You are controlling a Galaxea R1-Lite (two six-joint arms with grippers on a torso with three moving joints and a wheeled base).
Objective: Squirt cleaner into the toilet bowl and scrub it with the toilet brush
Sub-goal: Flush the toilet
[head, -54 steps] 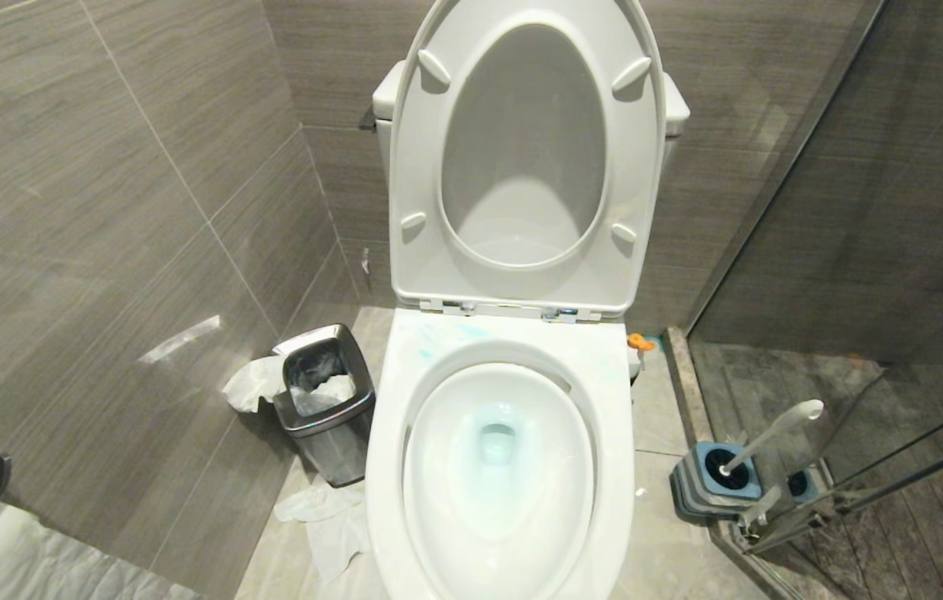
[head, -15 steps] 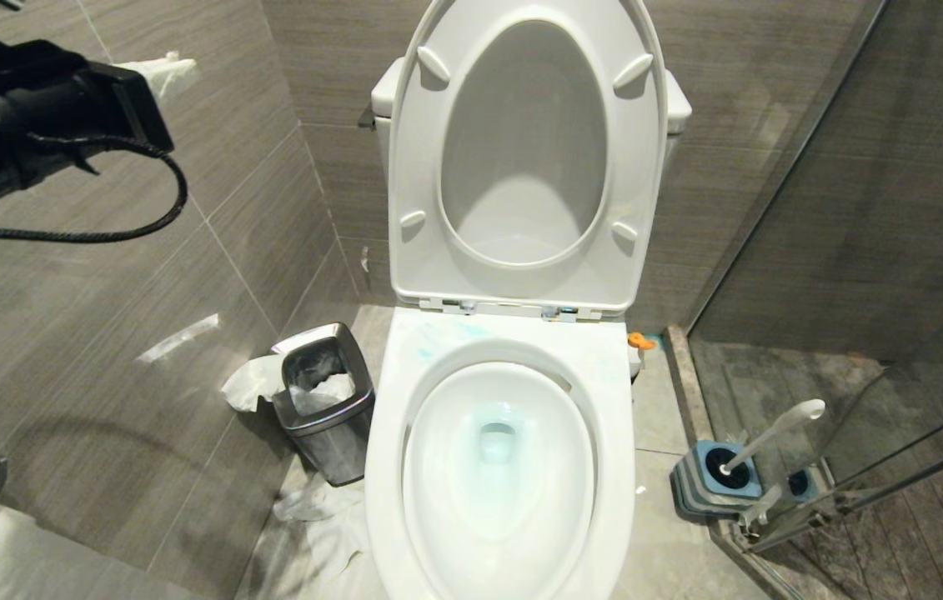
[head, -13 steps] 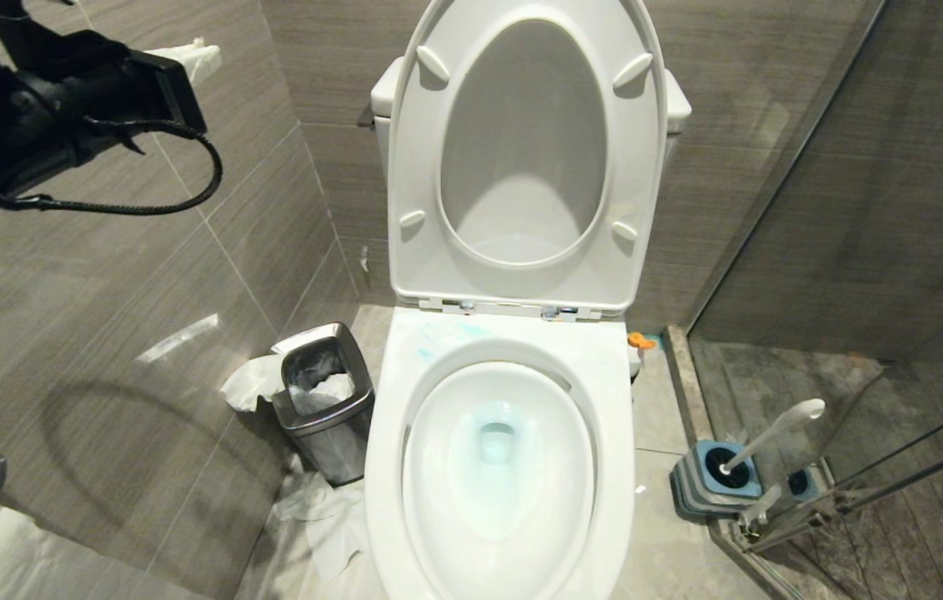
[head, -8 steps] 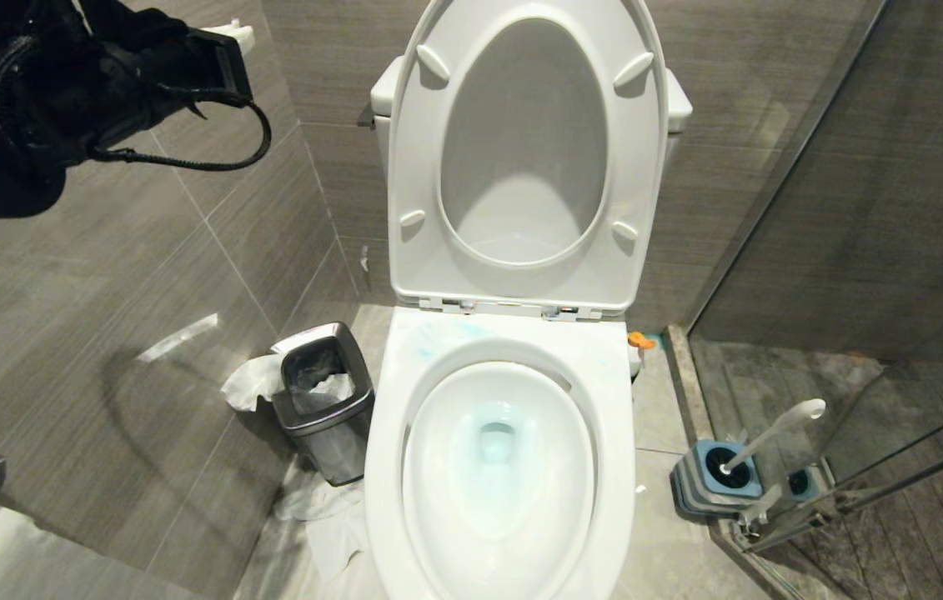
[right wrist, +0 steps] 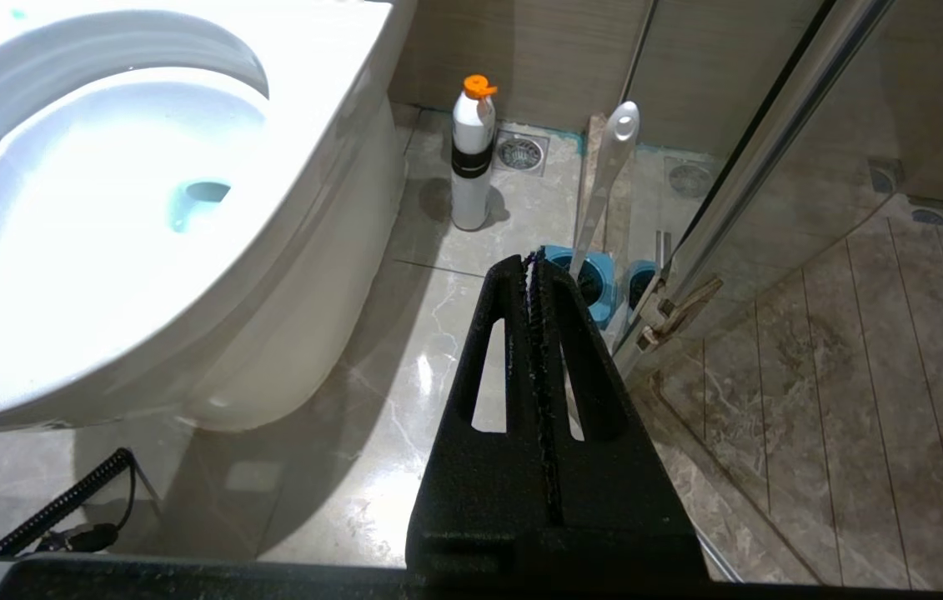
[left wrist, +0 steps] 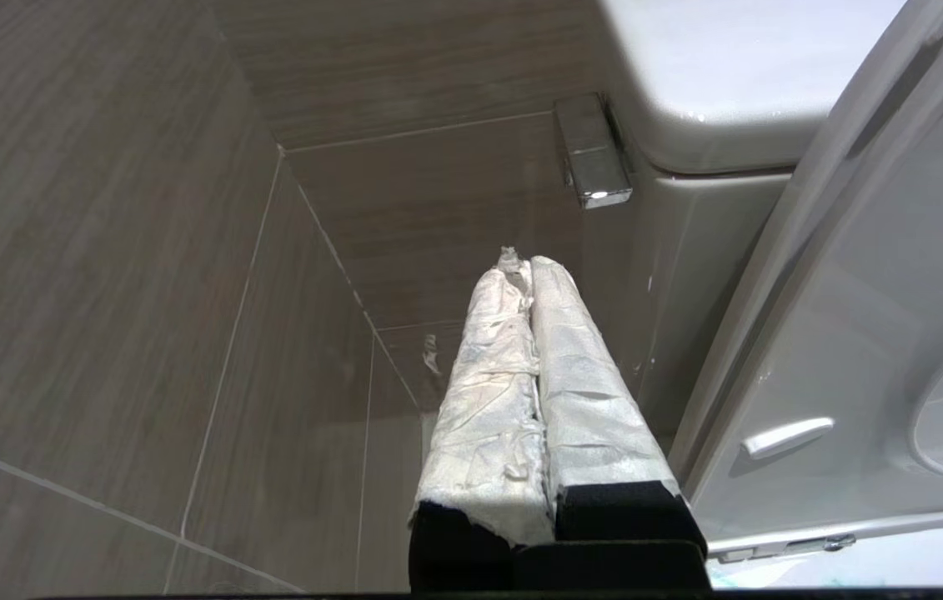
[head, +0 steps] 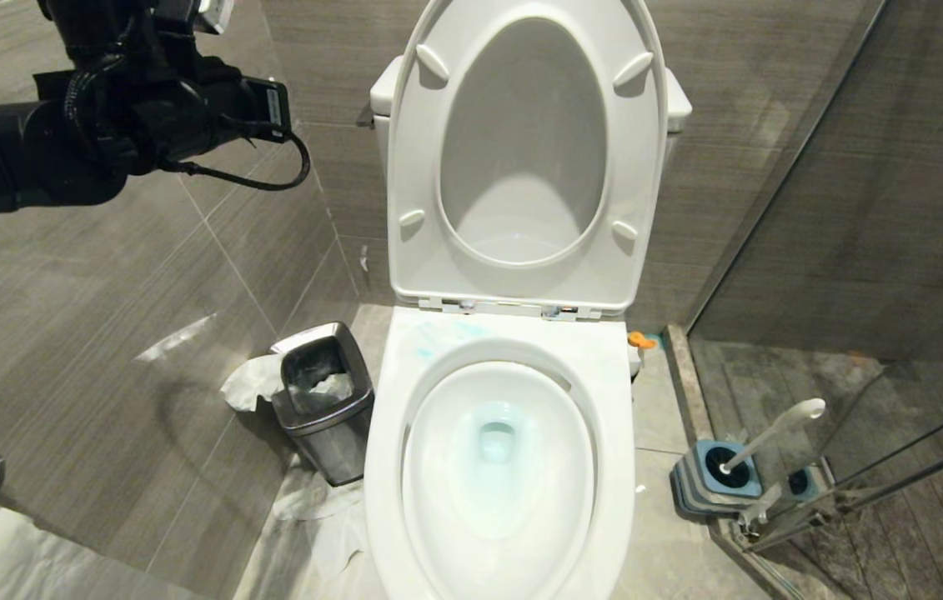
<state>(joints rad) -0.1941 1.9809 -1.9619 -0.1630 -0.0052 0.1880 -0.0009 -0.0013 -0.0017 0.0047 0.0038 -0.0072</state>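
Observation:
The white toilet bowl (head: 383, 467) stands in the middle with seat and lid raised (head: 404, 167). Pale blue cleaner tints the water (head: 498, 435) and smears the back rim (head: 438, 337). The toilet brush (head: 771, 432) leans in its blue-and-grey holder (head: 717, 492) on the floor to the right. My left arm (head: 146, 108) reaches in high at the left. Its gripper (left wrist: 525, 262), wrapped in white, is shut and empty, close to the chrome flush lever (left wrist: 592, 162) on the tank's side. My right gripper (right wrist: 531, 258) hangs shut and empty above the floor, with the brush handle (right wrist: 609, 175) beyond it.
A steel-rimmed bin (head: 325, 408) with crumpled tissue stands left of the bowl, and more tissue (head: 329, 525) lies on the floor. A white bottle with an orange cap (right wrist: 471, 158) stands by the bowl's right side. A glass shower screen (head: 855, 250) closes off the right.
My left arm came into view at the upper left and has swung right along the wall towards the tank. Its gripper has stayed shut. Nothing else has moved.

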